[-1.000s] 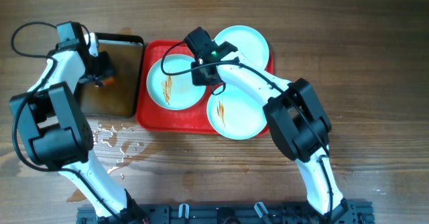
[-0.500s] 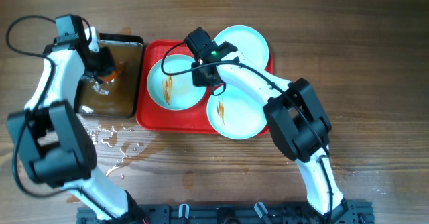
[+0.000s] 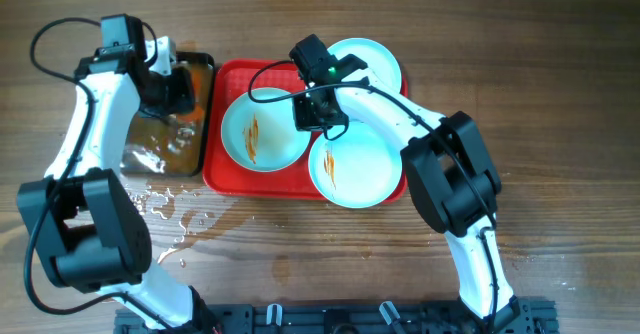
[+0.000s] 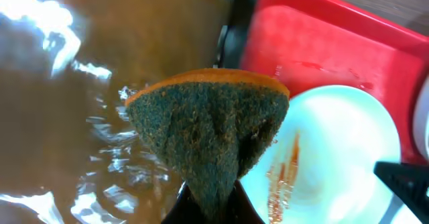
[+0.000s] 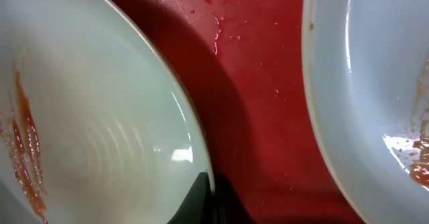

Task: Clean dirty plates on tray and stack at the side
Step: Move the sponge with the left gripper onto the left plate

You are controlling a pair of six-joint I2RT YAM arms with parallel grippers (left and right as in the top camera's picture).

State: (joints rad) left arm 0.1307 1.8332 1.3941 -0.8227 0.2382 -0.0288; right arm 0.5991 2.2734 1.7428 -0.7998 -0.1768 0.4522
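Observation:
Three pale plates lie on the red tray [image 3: 228, 177]. The left plate [image 3: 262, 129] and the front right plate [image 3: 350, 166] carry orange-brown streaks; the back right plate [image 3: 368, 64] looks clean. My right gripper [image 3: 318, 111] is shut on the left plate's right rim; in the right wrist view the rim [image 5: 194, 137] sits pinched between the fingers of the gripper [image 5: 211, 200]. My left gripper [image 3: 176, 94] is shut on a green and orange sponge [image 4: 208, 127], held over the right side of the black pan [image 3: 150, 159], near the streaked plate [image 4: 335, 150].
The black pan holds brownish water [image 4: 60, 117]. Water puddles [image 3: 165, 209] lie on the wooden table in front of the pan. In the right wrist view a second plate [image 5: 375, 83] with sauce lies to the right across a wet strip of tray [image 5: 261, 96].
My left gripper has lifted out of the pan and moved right toward the tray with the sponge. My right gripper has hardly moved, still on the plate's rim.

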